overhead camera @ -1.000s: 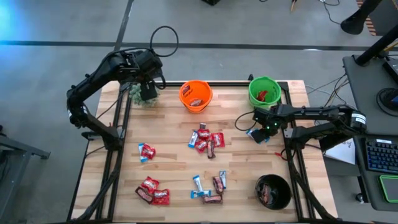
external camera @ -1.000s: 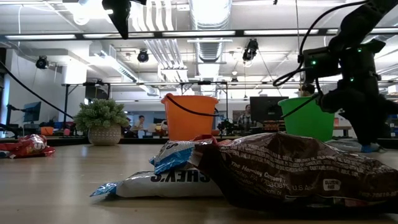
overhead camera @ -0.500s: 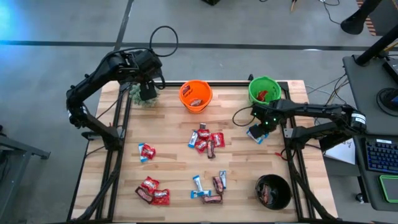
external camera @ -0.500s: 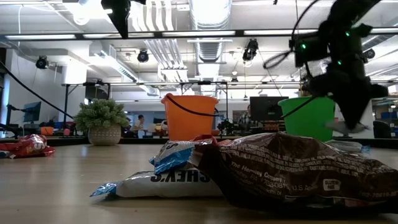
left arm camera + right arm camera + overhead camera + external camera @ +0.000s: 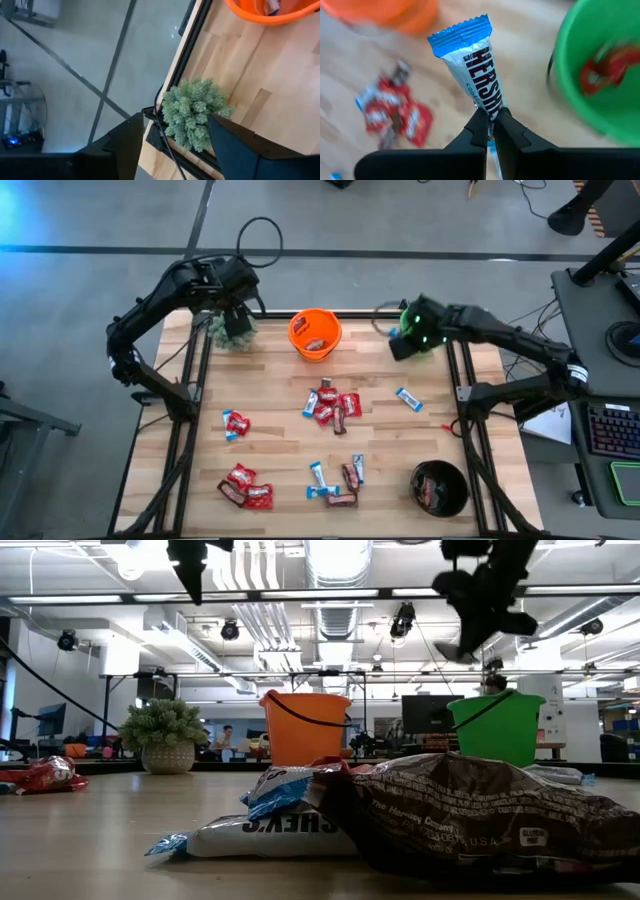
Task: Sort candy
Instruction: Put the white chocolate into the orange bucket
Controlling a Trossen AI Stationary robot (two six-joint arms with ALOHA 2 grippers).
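The biggest risk sits with the right claw [image 5: 490, 131], which pinches a blue-and-white bar [image 5: 474, 67] by one thin end only, most of the wrapper sticking out ahead of the tips. Held so narrowly, the bar could swing or slip out mid-carry. The green bucket [image 5: 437, 338] lies just beside and partly under this claw and holds red packets, so letting go here would likely put the bar in the wrong place; the orange bucket [image 5: 315, 333], holding what seems a pale bar, lies well off to the claw's side.

A lesser risk: the left claw [image 5: 172, 142], spread wide and empty, hangs right over the small plant [image 5: 229, 332], and a drop from there would strike it.

The remaining candy [image 5: 331, 405] lies on the desk [image 5: 270, 380], well apart from both claws, with one blue bar [image 5: 408, 398] near the right arm.

Compared with a second ago, the right claw has closed, lifted off the desk and travelled up beside the green bucket; the left arm is unchanged.
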